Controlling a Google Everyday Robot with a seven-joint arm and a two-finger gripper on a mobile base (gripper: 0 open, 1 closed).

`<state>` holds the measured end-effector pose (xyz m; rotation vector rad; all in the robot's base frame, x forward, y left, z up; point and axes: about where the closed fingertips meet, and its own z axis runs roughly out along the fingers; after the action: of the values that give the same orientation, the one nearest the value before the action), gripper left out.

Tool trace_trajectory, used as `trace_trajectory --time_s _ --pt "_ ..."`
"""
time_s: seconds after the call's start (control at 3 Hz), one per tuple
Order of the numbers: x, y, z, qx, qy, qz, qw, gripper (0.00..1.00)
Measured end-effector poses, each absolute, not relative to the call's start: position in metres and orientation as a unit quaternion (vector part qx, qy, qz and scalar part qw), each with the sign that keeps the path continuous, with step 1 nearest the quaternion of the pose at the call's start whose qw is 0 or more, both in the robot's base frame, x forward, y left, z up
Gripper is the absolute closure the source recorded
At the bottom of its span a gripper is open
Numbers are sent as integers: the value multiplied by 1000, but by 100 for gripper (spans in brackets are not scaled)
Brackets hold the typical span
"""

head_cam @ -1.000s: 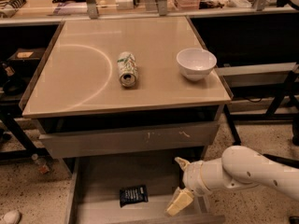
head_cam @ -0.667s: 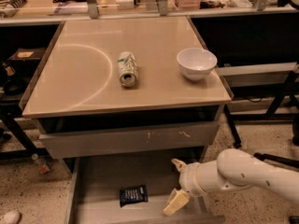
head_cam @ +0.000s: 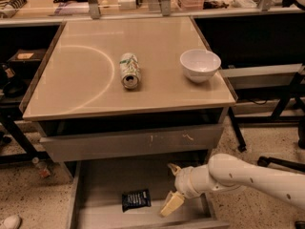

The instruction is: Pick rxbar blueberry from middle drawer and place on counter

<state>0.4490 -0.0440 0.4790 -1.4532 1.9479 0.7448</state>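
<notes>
The rxbar blueberry [head_cam: 136, 199] is a small dark wrapper lying flat on the floor of the open middle drawer [head_cam: 102, 185], near its front. My gripper [head_cam: 170, 187] hangs over the drawer's right half, a short way right of the bar and not touching it. It is open, one pale finger [head_cam: 171, 203] pointing down toward the front and the other [head_cam: 173, 168] toward the back, with nothing between them. The white arm comes in from the right. The beige counter [head_cam: 86, 80] with its faint white arc lies above the drawer.
On the counter lie a green-white can [head_cam: 128, 70] on its side and a white bowl [head_cam: 200, 65] near the right edge. A grey drawer front [head_cam: 133, 143] is above the open drawer. Dark table legs stand left and right; cluttered shelves line the back.
The gripper and arm have shifted left, closer to the bar. The bar, can and bowl have not moved.
</notes>
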Motion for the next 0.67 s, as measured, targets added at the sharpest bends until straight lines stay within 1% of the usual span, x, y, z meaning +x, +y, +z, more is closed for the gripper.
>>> trace_trajectory --time_s 0.67 --pt "446 -36 470 -552 728 287 290 0"
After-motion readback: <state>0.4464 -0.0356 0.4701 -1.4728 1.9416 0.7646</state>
